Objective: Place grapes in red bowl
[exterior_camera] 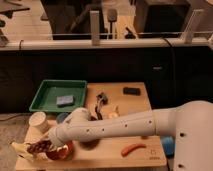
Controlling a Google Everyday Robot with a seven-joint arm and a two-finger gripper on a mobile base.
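Note:
The grapes (40, 147), a dark reddish-purple bunch, hang in my gripper above the front left corner of the wooden table, right at the left rim of the red bowl (64, 151). My gripper (48, 142) is at the end of the white arm that reaches in from the right. It is low over the table, directly at the grapes and above the bowl's left edge. The arm's wrist covers part of the bowl and the gripper's tip.
A pale banana (21, 149) lies just left of the grapes. A white cup (37, 121) stands behind. A green tray (50, 90) holding a grey-blue sponge (65, 100) is at the back left. An orange-red sausage shape (132, 148) lies front right, and a black object (131, 91) at the back.

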